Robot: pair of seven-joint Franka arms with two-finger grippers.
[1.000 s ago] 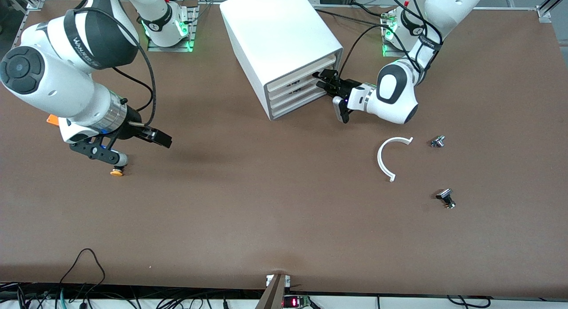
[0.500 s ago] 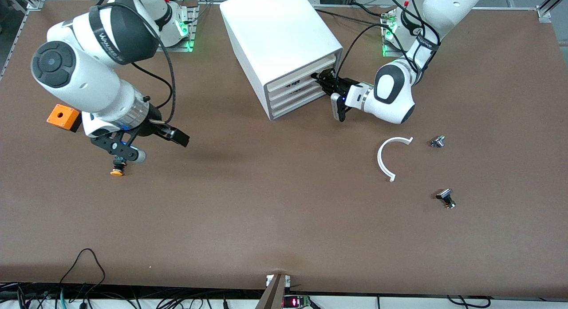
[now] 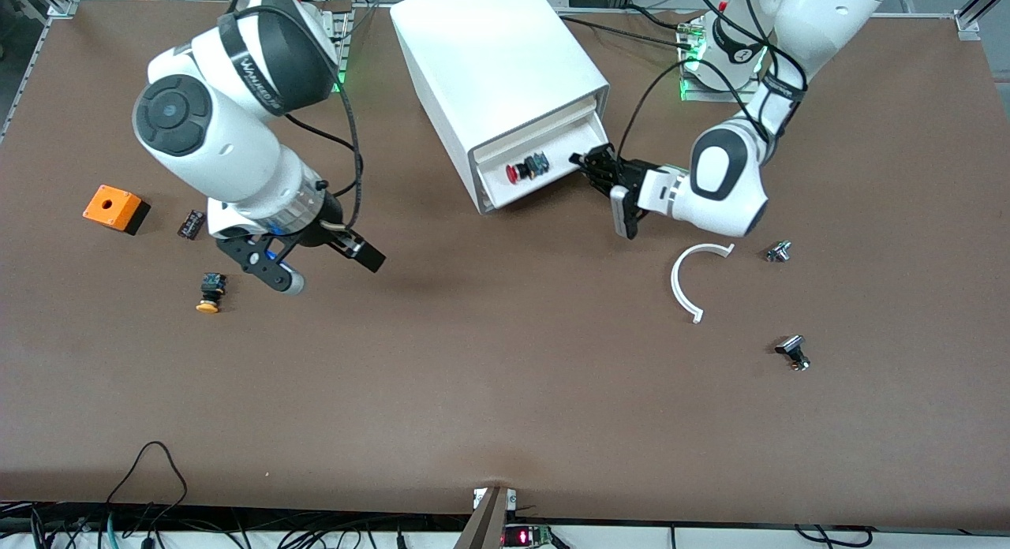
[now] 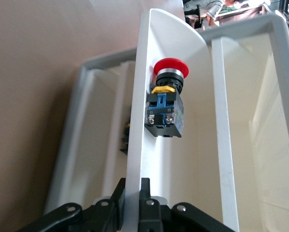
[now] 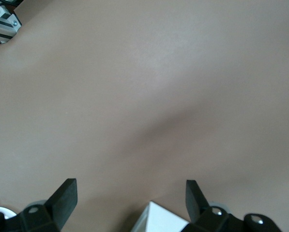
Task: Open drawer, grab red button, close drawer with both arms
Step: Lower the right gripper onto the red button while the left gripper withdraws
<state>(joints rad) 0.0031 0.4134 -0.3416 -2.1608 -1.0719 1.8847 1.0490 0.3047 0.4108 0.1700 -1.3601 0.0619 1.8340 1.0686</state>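
Observation:
The white cabinet (image 3: 489, 60) stands at the table's back middle. One drawer (image 3: 552, 188) is pulled out of it. The red-capped button (image 3: 521, 170) lies on its side in the drawer. My left gripper (image 3: 588, 164) is shut on the drawer's front strip at the end toward the left arm. In the left wrist view the gripper (image 4: 137, 186) pinches the strip (image 4: 144, 121), and the button (image 4: 166, 92) lies just past it. My right gripper (image 3: 323, 269) is open and empty over bare table, toward the right arm's end from the cabinet. The right wrist view (image 5: 129, 193) shows tabletop and a white corner between its fingers.
An orange box (image 3: 114, 207), a small black piece (image 3: 190, 222) and an orange-yellow capped button (image 3: 210, 291) lie toward the right arm's end. A white curved strip (image 3: 686, 281) and two small metal parts (image 3: 779, 252) (image 3: 793, 352) lie toward the left arm's end.
The left gripper has pulled the drawer out, and the red button now shows. The right arm has moved from over the orange-yellow button toward the cabinet.

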